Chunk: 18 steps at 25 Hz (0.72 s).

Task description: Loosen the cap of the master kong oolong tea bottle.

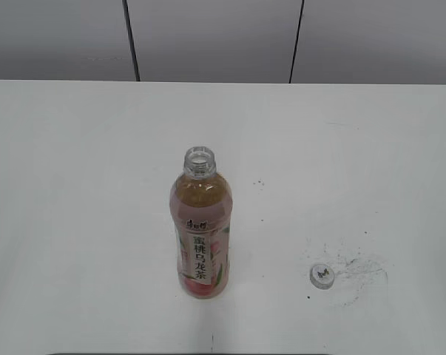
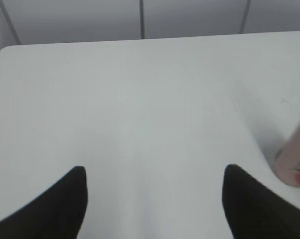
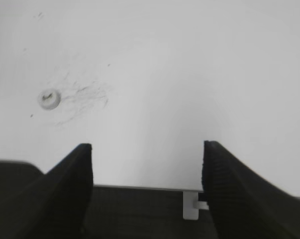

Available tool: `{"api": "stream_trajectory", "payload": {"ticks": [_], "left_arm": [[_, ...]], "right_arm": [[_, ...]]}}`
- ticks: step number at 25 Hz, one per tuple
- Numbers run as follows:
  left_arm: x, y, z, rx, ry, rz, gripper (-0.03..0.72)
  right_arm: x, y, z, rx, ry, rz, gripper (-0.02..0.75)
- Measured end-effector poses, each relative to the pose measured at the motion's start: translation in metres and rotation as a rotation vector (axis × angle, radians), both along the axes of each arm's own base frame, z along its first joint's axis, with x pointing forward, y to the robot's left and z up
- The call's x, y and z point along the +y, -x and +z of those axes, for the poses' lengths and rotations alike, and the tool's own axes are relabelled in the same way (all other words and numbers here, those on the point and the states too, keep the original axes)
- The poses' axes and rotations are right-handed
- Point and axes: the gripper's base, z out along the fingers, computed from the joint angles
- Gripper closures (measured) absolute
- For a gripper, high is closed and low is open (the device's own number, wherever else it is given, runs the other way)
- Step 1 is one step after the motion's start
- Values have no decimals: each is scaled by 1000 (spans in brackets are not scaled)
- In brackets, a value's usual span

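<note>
The master kong oolong tea bottle stands upright in the middle of the white table, its neck open with no cap on it. Its blurred pink base shows at the right edge of the left wrist view. The cap lies on the table to the bottle's right, among dark scuff marks; it also shows in the right wrist view. My left gripper is open and empty over bare table left of the bottle. My right gripper is open and empty near the table's front edge. Neither gripper shows in the exterior view.
The white table ends at a grey panelled wall at the back. Its front edge shows in the right wrist view with a small white bracket under it.
</note>
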Motion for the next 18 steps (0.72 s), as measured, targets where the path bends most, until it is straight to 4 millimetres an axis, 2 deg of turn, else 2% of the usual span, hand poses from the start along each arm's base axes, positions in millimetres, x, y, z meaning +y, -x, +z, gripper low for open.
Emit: {"api": "stream_trajectory", "payload": {"ticks": [2,5,18], "left_arm": [[-1,1,0,-8,1,90,188],[-1,3,0,-14,0,128,188],[-1,2,-1,-14,1,104,188]], "right_arm": [[-2,11,1,-68,-10,-72,227],[-4,25,1,-158,-20,-114,227],[-4,26,1,-168,-21,-118,227]]}}
